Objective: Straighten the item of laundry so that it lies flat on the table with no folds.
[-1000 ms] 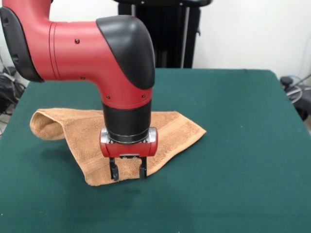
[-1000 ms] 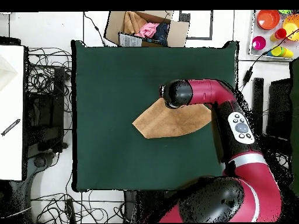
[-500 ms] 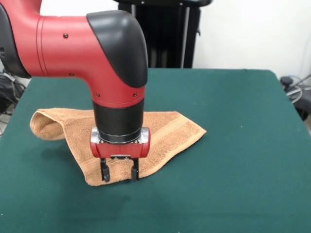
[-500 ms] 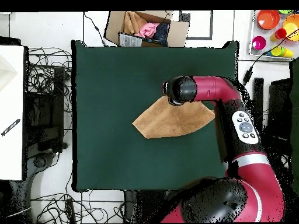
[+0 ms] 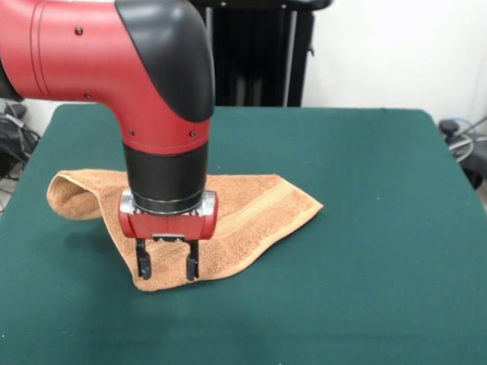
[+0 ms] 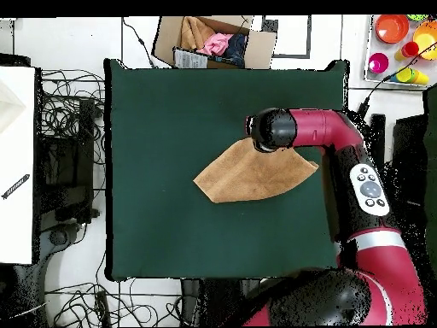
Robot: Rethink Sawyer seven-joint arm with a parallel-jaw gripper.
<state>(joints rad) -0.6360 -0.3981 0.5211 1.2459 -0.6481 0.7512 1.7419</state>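
Item 1: towel [image 5: 251,220], light orange-tan terry cloth, lying on the green table [image 5: 365,228]. It is folded over on itself into a rough wedge, with 1 pointed corner toward the right of the front view and a rolled, raised loop of cloth at the left end. A woven border band runs slantwise near the right-hand edge. In the overhead view the towel [image 6: 243,175] lies right of the table's [image 6: 162,111] centre, well inside all 4 edges.

Item 2: gripper [image 5: 167,266], black 2-finger type on a red wrist block, pointing straight down over the towel's near corner. The fingers [image 5: 143,264] stand apart, with tan cloth visible in the gap between them; the tips are at or just above the cloth, and actual contact cannot be told. Nothing is pinched.

Item 3: arm [image 6: 320,128], red and black, reaching in from the right of the overhead view, its black elbow cap covering the towel's upper corner.

Item 4: cardboard box [image 6: 213,41] with mixed cloth inside, beyond the table's top edge in the overhead view.
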